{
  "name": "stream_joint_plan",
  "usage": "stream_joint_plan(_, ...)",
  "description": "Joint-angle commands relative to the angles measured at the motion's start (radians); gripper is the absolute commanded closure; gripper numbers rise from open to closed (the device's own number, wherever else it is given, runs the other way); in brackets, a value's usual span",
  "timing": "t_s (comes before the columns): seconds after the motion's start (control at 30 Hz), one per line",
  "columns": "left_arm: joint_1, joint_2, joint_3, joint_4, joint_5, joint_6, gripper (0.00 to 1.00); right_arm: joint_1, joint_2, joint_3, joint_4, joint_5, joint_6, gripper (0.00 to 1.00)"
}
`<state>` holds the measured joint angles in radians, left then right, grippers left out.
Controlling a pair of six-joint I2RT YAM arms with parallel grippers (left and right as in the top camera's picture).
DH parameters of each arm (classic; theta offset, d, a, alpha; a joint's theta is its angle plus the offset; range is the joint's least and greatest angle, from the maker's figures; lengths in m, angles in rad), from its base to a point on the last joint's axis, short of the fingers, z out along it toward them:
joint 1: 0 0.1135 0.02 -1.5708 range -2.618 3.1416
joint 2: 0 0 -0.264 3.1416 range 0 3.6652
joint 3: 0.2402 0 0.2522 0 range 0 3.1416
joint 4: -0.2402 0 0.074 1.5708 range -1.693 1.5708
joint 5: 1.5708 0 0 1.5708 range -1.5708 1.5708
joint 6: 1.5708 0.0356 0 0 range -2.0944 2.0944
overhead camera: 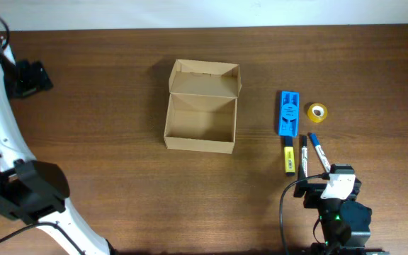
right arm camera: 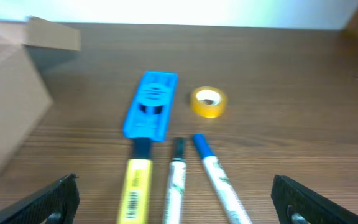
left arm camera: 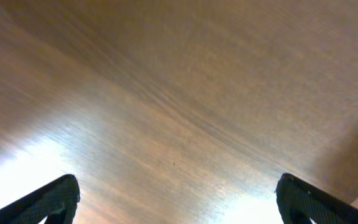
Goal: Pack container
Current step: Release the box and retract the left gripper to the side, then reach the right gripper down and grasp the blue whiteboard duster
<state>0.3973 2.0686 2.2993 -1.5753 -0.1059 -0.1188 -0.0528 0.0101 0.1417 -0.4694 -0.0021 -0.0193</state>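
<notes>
An open tan cardboard box (overhead camera: 200, 106), apparently empty, sat mid-tabletop (overhead camera: 105, 106) with its flap raised on the far side. To its right lay a blue plastic case (right arm camera: 151, 104), a yellow tape roll (right arm camera: 208, 102), a yellow highlighter (right arm camera: 135, 190), a black-capped marker (right arm camera: 176, 180) and a blue marker (right arm camera: 216, 174). The right pincer (right arm camera: 179, 202) hung wide open and empty just short of the pens. The left pincer (left arm camera: 179, 199), equally spread and empty, faced bare wood. The best approach was probably to straddle one pen's mid-barrel, because its neighbours lay close. The pens' near ends ran off frame, and their labels were blurred.
</notes>
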Motion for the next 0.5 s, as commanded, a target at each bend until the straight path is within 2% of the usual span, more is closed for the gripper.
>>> stream_joint_plan(0.0,0.032,-0.008,-0.109,0.04,0.085,0.023,0.0,-0.007,-0.003,0.002,0.001,-0.096,0.175,0.01)
stream_joint_plan(0.1,0.039,-0.008,-0.197,0.091,0.084,0.023,0.0,-0.007,0.022,0.045,0.002,-0.096,0.261,0.01)
stream_joint_plan(0.23,0.039,-0.008,-0.272,0.146,0.084,0.023,0.0,-0.008,0.135,0.199,0.001,-0.095,0.263,0.01)
stream_joint_plan(0.33,0.039,-0.008,-0.29,0.158,0.084,0.023,0.0,-0.008,0.31,0.357,-0.037,-0.095,0.26,0.01)
stream_joint_plan(0.47,0.038,-0.008,-0.291,0.158,0.084,0.023,0.0,-0.007,0.66,0.635,-0.18,-0.108,0.203,0.01)
